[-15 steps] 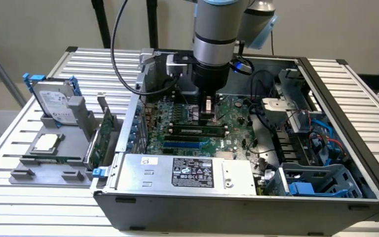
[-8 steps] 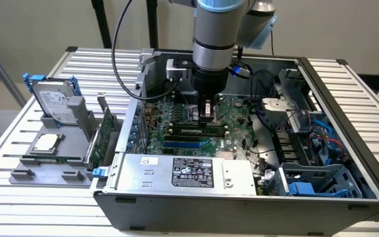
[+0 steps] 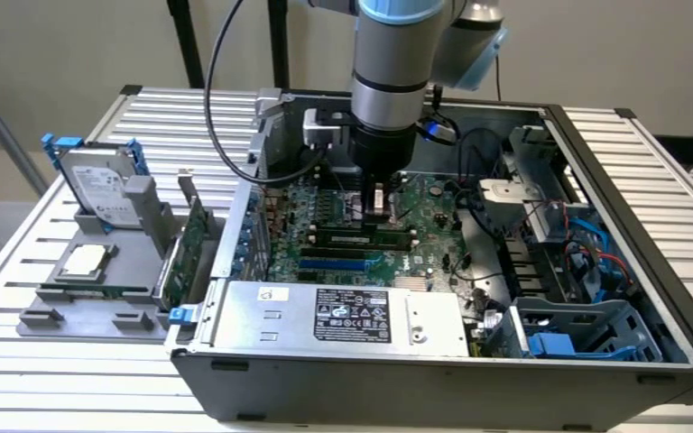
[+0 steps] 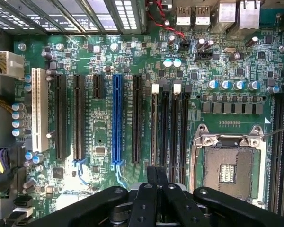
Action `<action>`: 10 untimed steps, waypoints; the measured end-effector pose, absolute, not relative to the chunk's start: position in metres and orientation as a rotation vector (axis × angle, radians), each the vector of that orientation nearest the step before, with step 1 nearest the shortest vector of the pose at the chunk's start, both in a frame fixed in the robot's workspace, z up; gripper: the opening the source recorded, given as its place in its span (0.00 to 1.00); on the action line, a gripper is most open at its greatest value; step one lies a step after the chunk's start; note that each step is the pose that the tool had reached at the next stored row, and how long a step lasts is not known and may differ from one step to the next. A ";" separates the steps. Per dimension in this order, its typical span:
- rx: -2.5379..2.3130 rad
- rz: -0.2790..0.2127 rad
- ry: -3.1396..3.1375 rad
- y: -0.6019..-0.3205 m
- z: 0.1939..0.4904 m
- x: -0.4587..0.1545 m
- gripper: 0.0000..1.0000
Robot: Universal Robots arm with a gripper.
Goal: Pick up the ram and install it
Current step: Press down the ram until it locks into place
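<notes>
Even, diffuse light is falling across the open computer case (image 3: pixel 443 271), casting only soft shadows inside it. In the wrist view the motherboard (image 4: pixel 132 94) is showing crisp and bright, while the dark gripper (image 4: pixel 156 198) is sitting slightly blurred.

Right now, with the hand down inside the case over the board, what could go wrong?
1. The hand hangs low over the motherboard, beside the uncovered CPU socket; sideways drift could hit its exposed contacts.
2. The memory slots are narrow and close together; slight misalignment could jam against a slot wall or latch.
3. The black cable loops beside the case wall and might snag.
</notes>
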State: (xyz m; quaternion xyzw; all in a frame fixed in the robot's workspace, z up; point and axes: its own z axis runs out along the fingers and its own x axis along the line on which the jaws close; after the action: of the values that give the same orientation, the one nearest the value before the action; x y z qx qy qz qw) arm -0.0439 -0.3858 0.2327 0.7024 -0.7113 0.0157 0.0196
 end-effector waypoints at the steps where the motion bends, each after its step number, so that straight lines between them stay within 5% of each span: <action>1: 2.180 0.049 -2.207 -0.386 0.232 -0.044 0.00; 10: 2.179 0.049 -2.206 -0.386 0.224 -0.044 0.00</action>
State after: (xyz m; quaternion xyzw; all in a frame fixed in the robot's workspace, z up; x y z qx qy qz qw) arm -0.0441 -0.3856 0.2239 0.7024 -0.7113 0.0159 0.0202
